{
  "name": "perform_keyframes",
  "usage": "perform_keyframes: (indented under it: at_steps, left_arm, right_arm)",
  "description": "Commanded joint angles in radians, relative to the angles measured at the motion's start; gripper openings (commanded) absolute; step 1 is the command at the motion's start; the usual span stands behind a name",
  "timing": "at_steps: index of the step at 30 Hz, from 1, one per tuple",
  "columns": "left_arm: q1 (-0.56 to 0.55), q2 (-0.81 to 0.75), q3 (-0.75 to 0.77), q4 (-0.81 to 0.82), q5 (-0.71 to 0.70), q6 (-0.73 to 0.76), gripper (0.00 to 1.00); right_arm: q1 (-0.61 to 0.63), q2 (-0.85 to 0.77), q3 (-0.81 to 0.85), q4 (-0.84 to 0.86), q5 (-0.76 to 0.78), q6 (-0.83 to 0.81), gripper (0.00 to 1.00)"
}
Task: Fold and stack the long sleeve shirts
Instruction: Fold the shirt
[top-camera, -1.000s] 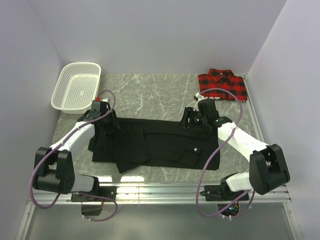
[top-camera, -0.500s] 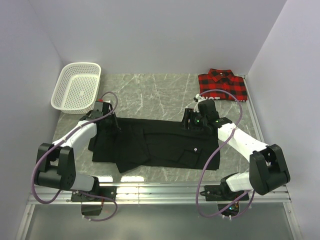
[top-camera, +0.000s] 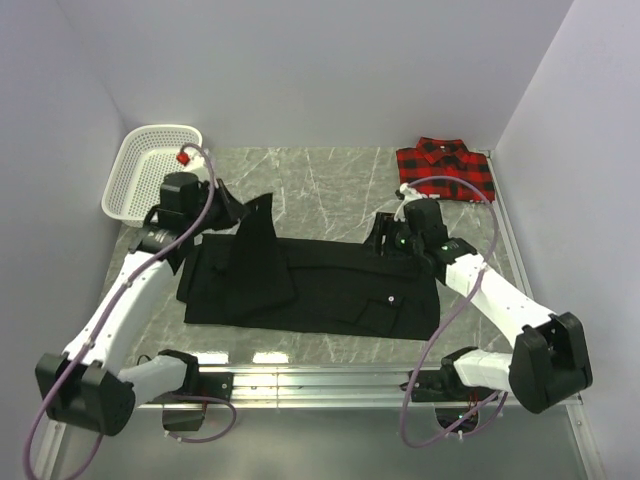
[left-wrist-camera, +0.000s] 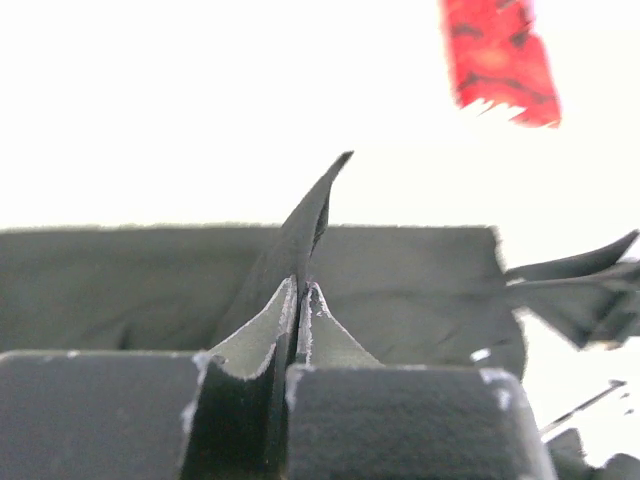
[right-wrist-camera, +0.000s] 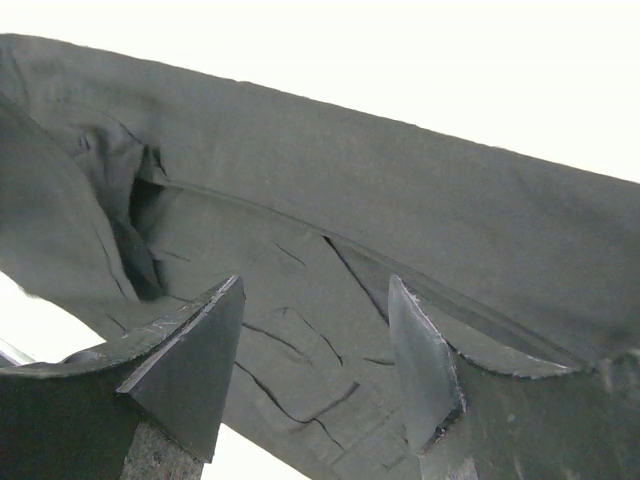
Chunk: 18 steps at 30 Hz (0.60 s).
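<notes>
- Top cam: fixed, high, behind arm bases; looks down & fwd, far enough for whole grey marble-pattern tabletop (top-camera: 330, 185).
- L wrist cam: v. low & close, looks past left gripper (left-wrist-camera: 298, 290) across plain black fabric shirt (left-wrist-camera: 110, 285) twd red-and-black plaid shirt (left-wrist-camera: 497, 55); both shirts also in top view.
- R wrist cam: close, tilted down past right gripper (right-wrist-camera: 313, 290) onto same black shirt.

Table (top-camera: 330, 185): grey marble-patterned top with pale veins; back wall (top-camera: 320, 70): plain pale lavender, rising from the table's far edge; left wall (top-camera: 50, 150) and right wall (top-camera: 580, 180): same colour, closing the table's sides; metal rail (top-camera: 330, 378): silver, along the table's near edge; light: even, with bright glints (top-camera: 265, 357) on the table just beyond the rail.
</notes>
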<state>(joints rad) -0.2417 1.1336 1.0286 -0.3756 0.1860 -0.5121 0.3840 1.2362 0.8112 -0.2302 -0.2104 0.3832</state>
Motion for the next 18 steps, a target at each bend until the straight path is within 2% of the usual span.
perform_keyframes:
  at_steps: [1,9,18]
  left_arm:
    - [-0.019,-0.041,0.079,0.076,0.043,-0.054,0.00]
    - [-0.041,-0.015,0.246,0.168,0.010,-0.071,0.01]
    - [-0.041,0.084,0.491,0.142,-0.183,-0.016,0.01]
  right_arm:
    - [0.009,-0.076,0.026,-0.001,0.051,-0.003,0.66]
    - [0.007,-0.214,-0.007,-0.011,0.074,0.016,0.66]
    - [0.010,-0.287,-0.017,-0.040,0.114,0.010,0.66]
